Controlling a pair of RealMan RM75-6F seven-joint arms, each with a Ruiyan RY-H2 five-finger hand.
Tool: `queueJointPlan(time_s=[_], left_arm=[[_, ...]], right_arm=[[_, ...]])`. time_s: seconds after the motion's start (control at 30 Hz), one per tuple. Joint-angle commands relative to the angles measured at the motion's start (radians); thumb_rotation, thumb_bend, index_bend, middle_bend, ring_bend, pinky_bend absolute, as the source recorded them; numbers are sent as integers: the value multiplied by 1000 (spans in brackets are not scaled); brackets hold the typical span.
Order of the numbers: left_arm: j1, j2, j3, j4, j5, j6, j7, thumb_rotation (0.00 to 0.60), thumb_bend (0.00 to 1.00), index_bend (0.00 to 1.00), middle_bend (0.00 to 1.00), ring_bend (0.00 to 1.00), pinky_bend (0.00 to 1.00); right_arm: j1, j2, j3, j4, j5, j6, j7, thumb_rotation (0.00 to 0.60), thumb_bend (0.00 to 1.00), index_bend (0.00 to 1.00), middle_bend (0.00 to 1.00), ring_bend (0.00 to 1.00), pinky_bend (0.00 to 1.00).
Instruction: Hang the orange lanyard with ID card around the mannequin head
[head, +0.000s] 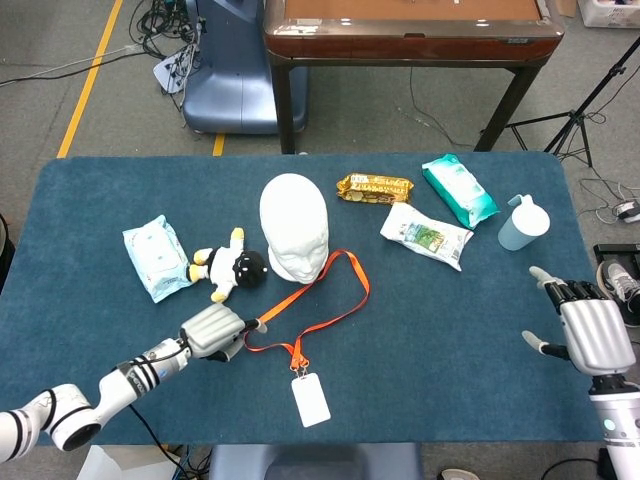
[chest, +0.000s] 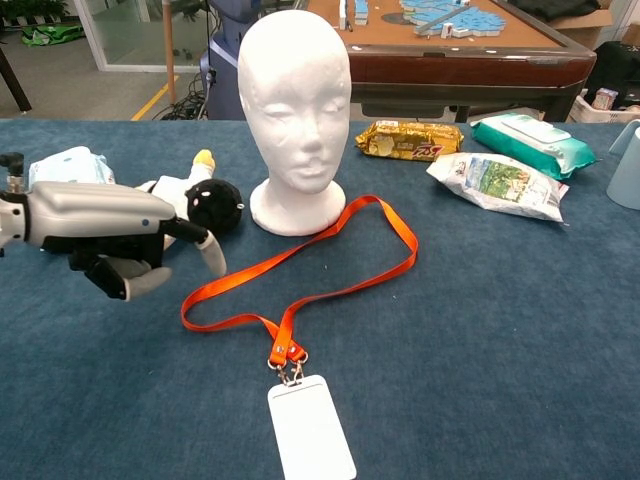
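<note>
The orange lanyard (head: 320, 300) (chest: 330, 270) lies flat in a loop on the blue table, its white ID card (head: 311, 400) (chest: 311, 433) near the front edge. Behind the loop stands the white mannequin head (head: 294, 228) (chest: 295, 110), upright. My left hand (head: 215, 331) (chest: 115, 233) hovers just left of the loop's left end, fingers apart and holding nothing, one fingertip close to the strap. Far off at the table's right edge is my right hand (head: 590, 333), open and empty.
A plush penguin (head: 230, 267) (chest: 185, 205) and a wipes pack (head: 157, 257) lie left of the mannequin head. A gold snack bar (head: 374, 187), a white packet (head: 425, 235), a teal pack (head: 458, 189) and a blue cup (head: 523, 222) sit at the back right.
</note>
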Motion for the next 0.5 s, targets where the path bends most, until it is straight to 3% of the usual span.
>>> queueJointPlan(time_s=[0.03,0.5], left_arm=[[-19,-24,-3,7,-41,-31,43,600,604,248,977,977,858],[-54,-72,6,18,-212,-96,207,600,604,246,977,978,858]], right_arm=[[-5,5,0,5,7,2,13,600,66,168,347,324,284],[-16,9,-3,42,19,3,64,600,65,169,347,328,284]])
